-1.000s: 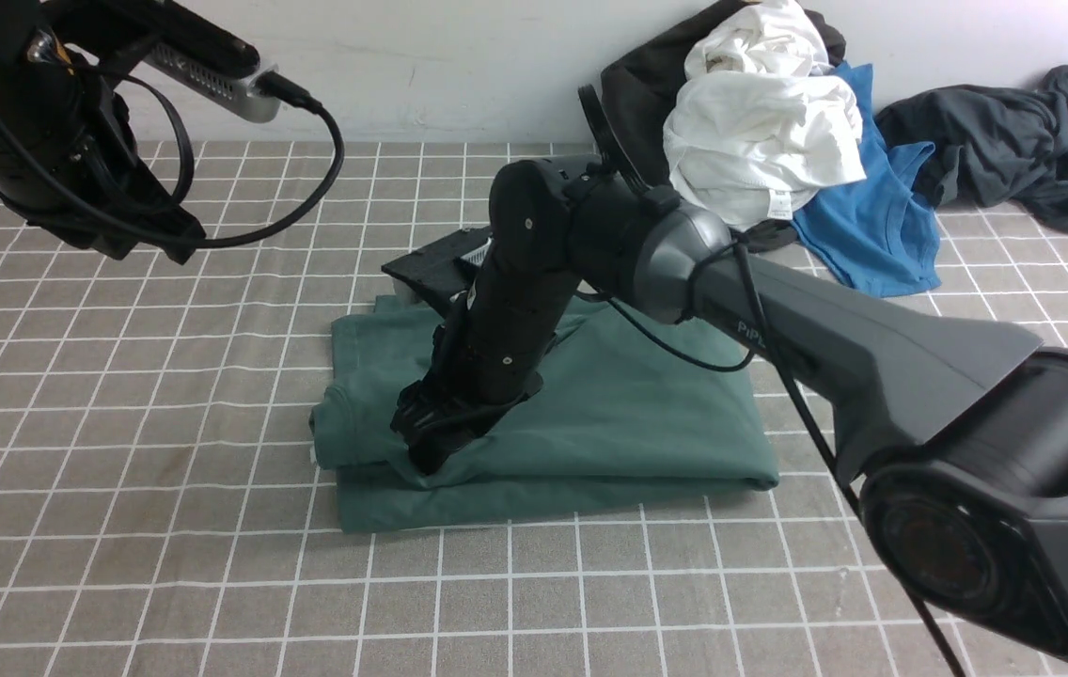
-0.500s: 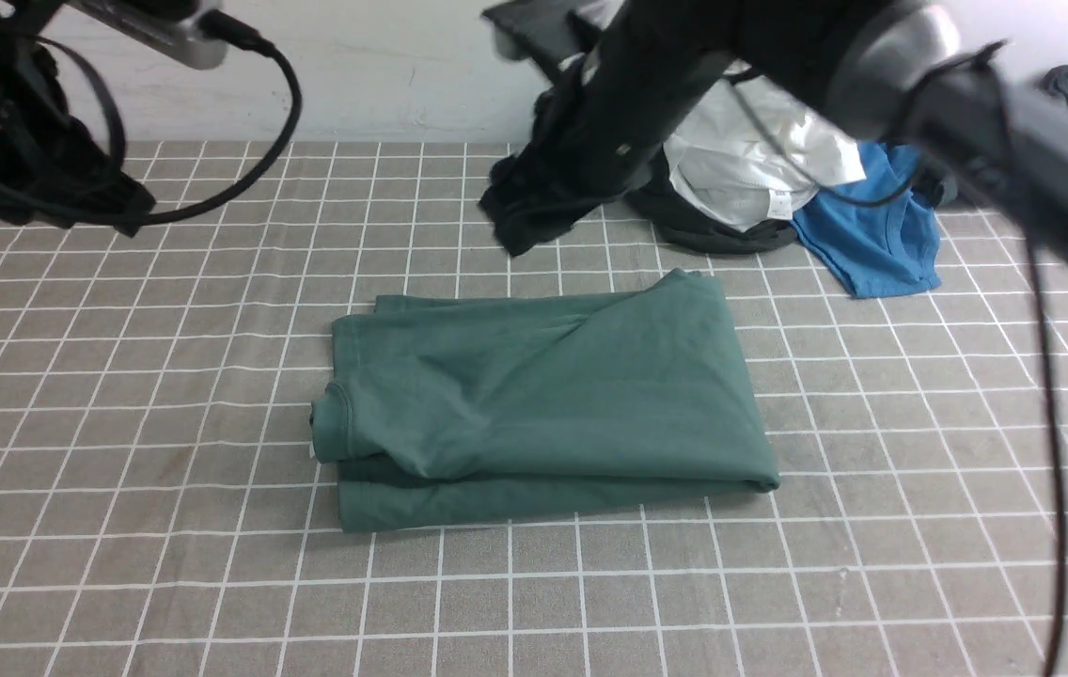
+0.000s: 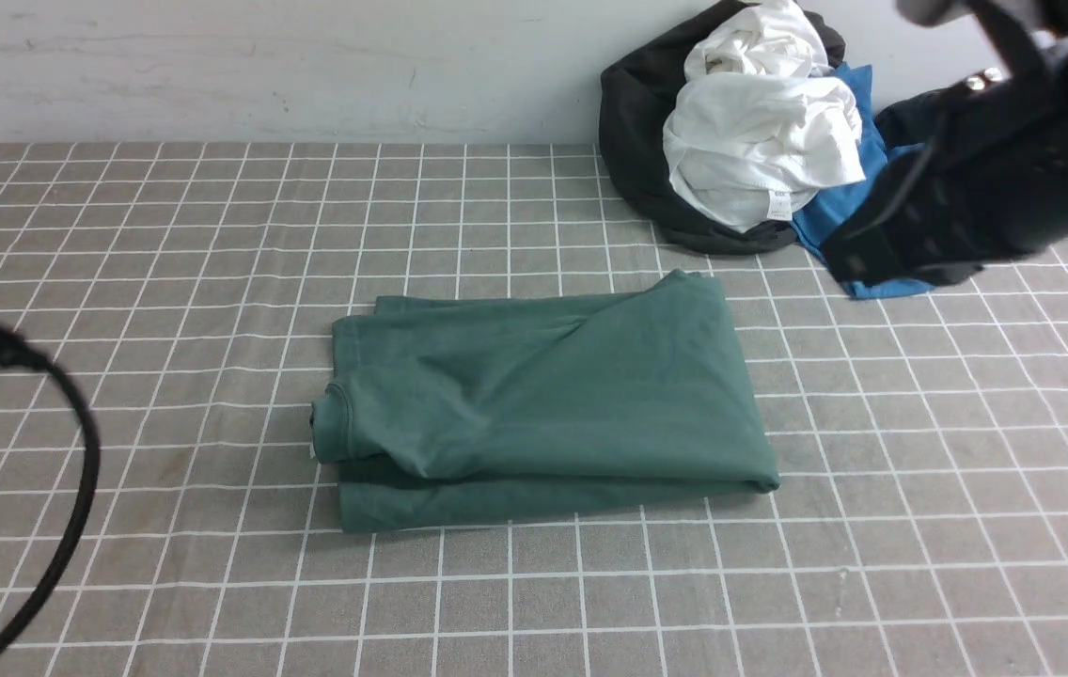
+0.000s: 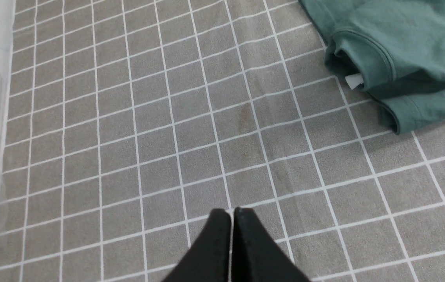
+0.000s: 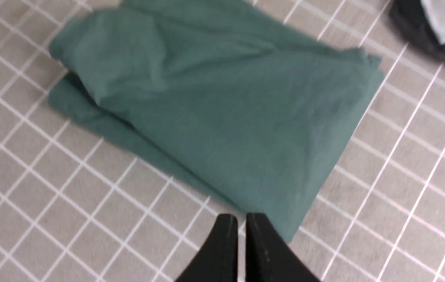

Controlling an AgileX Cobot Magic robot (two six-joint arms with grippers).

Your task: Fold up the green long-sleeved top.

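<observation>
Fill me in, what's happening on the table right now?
The green long-sleeved top lies folded into a compact rectangle in the middle of the checked tablecloth, and nothing is touching it. Both arms are clear of it: the left gripper is shut and empty above bare cloth beside the top, and the right gripper is shut and empty high over the back right of the table. A pile of white, dark and blue clothes sits against the back wall. The fold looks finished.
</observation>
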